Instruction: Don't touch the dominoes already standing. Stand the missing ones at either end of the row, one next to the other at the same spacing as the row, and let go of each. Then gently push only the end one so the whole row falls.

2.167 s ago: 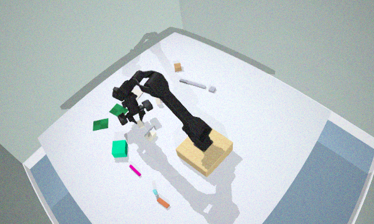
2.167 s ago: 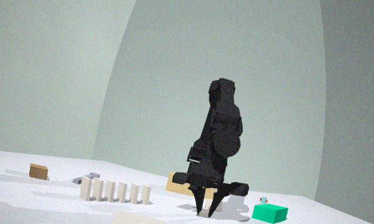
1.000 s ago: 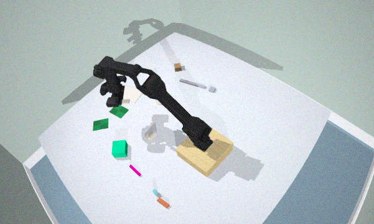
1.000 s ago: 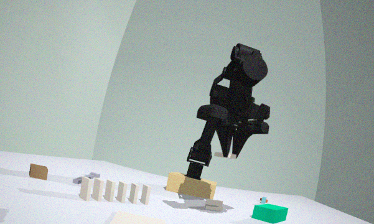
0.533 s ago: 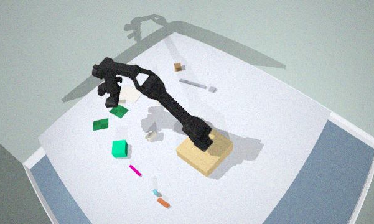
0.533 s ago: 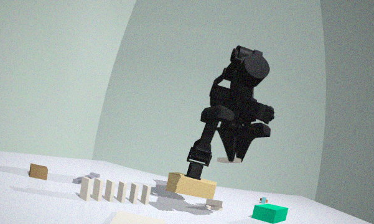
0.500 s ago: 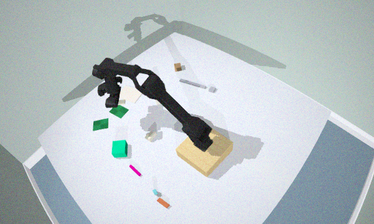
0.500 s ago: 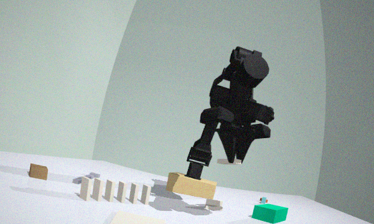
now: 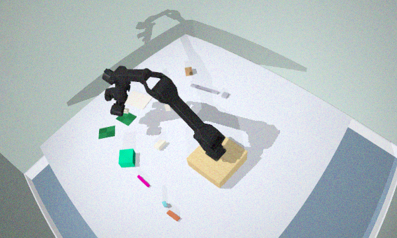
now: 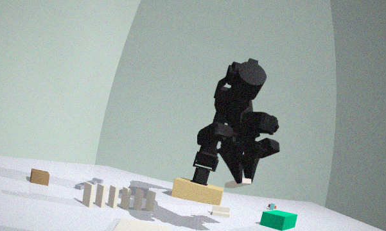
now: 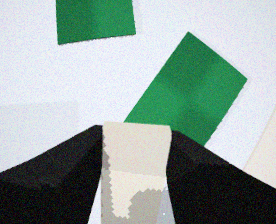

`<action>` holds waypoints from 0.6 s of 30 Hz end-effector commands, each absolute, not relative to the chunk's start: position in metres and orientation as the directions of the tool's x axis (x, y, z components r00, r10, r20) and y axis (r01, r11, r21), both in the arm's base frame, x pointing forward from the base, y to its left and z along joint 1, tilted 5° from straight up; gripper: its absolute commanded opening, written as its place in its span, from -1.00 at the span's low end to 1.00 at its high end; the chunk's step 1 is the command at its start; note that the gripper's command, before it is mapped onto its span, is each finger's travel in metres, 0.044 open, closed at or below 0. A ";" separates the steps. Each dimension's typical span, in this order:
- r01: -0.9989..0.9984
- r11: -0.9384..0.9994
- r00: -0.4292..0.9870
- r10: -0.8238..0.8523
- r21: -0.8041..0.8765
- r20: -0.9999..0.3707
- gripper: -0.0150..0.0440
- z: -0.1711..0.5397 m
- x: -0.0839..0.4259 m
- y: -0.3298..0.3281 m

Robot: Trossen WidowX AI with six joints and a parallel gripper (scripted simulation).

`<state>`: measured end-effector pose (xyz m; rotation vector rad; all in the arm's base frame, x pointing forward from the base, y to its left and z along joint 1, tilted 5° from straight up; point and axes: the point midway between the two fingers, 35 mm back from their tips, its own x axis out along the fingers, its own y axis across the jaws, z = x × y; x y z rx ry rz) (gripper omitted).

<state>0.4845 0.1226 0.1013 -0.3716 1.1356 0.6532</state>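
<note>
My gripper [image 9: 123,112] [image 10: 246,181] [image 11: 136,139] is shut on a cream domino [image 10: 246,181] [image 11: 136,147], held above the table. The exterior view shows the row of several standing dominoes [image 10: 88,194] [image 10: 113,196] [image 10: 150,201], to the left of the gripper and lower. The arm hides much of the row in the top view, where one pale piece [image 9: 167,107] shows beside it. Another cream domino [image 9: 160,144] [image 10: 220,212] lies on the table, apart from the row's right end in the exterior view. The wrist view shows neither the row nor this loose domino.
Two green flat tiles [image 9: 106,132] [image 9: 127,119] and a pale sheet [image 9: 139,100] [image 10: 141,226] lie near the gripper. Also there are a green box [image 9: 127,158] [image 10: 279,221], magenta stick [image 9: 143,181], orange piece [image 9: 174,215], brown block [image 9: 188,71] [image 10: 39,177] and grey rod [image 9: 205,88].
</note>
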 end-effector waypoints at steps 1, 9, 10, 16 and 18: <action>-0.634 0.771 0.305 0.319 0.059 -0.897 -0.13 0.097 0.491 0.122; -0.611 0.788 0.392 0.382 0.074 -0.837 -0.13 0.087 0.505 0.122; -0.609 0.790 0.403 0.390 0.076 -0.828 -0.13 0.086 0.506 0.121; -0.598 0.797 0.462 0.433 0.089 -0.774 -0.13 0.081 0.513 0.120; -0.595 0.798 0.481 0.446 0.093 -0.755 -0.13 0.079 0.515 0.119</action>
